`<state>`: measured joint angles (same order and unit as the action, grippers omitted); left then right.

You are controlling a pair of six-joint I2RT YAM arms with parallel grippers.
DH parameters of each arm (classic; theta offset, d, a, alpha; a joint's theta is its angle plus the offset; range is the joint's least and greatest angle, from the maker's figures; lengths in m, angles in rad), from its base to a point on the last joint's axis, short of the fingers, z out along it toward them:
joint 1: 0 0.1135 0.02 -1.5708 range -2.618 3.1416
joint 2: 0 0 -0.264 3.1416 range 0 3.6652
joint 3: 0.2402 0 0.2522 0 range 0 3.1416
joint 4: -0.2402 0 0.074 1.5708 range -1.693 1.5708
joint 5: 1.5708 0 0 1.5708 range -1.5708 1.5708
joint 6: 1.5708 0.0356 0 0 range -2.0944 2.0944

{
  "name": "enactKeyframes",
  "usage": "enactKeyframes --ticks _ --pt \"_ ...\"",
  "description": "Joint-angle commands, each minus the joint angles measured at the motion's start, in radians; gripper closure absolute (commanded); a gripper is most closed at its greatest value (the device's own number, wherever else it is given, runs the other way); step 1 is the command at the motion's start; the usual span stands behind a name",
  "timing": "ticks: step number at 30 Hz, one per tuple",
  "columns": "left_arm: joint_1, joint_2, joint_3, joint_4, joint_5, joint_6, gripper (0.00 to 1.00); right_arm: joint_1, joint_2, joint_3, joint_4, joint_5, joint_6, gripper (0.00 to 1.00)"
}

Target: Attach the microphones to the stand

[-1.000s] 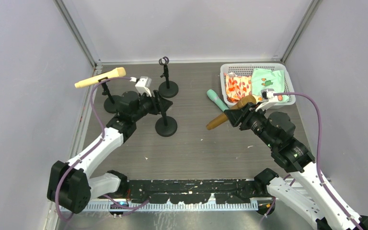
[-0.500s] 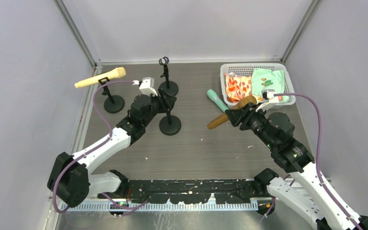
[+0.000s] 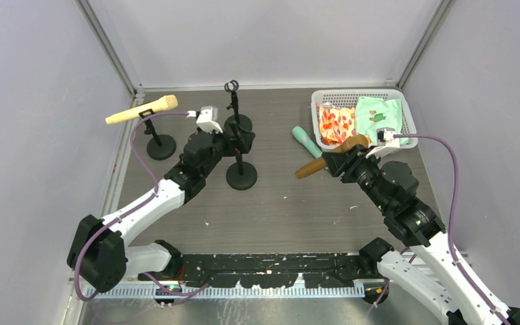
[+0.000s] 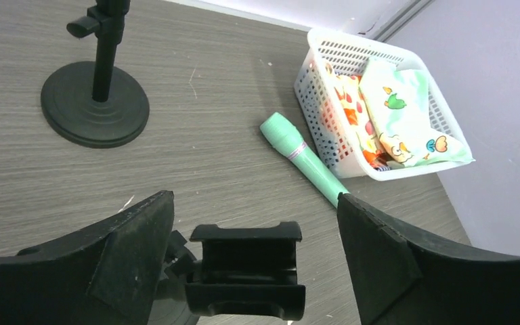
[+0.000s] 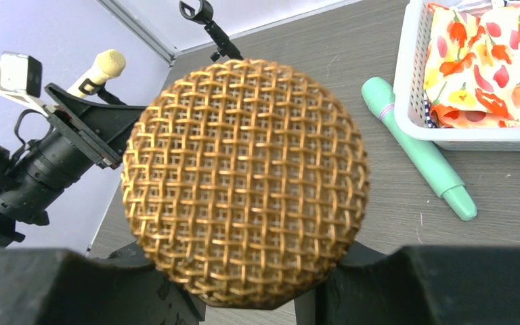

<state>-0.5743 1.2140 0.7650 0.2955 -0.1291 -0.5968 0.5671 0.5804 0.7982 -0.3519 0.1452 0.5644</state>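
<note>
Right of centre, the right tool (image 3: 342, 161) clamped the brown mic (image 3: 311, 167) mid-body above the desk (image 3: 277, 210), the left tool (image 4: 252, 203) spread wide around the clip (image 4: 247, 267) of the middle stand (image 3: 242, 175); judged best to line the handle up with that clip, then press in squarely.

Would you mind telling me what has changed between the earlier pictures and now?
The left pincer swung right and slightly away, and the near stand it straddles shifted right with it. The right pincer, shut on the golden-brown microphone, kept it almost still. The cream-yellow microphone on its stand, the mint-green microphone on the table and the basket stayed put.
</note>
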Motion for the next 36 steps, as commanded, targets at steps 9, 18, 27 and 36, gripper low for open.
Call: enactKeyframes --ticks 9,18,27,36 --pt "-0.002 -0.163 -0.064 0.178 0.253 0.222 0.00 -0.001 -0.013 0.004 0.058 0.078 0.020 0.99" --pt "-0.002 -0.230 -0.300 0.413 0.066 0.306 0.00 -0.001 -0.005 0.031 0.010 0.053 -0.015 0.99" --pt "-0.002 -0.139 -0.388 0.604 0.108 0.375 0.01 -0.002 0.001 0.027 0.006 0.044 -0.014 0.99" --pt "-0.002 0.001 -0.349 0.701 0.112 0.425 0.19 -0.001 0.007 0.036 -0.008 0.037 -0.019 0.99"
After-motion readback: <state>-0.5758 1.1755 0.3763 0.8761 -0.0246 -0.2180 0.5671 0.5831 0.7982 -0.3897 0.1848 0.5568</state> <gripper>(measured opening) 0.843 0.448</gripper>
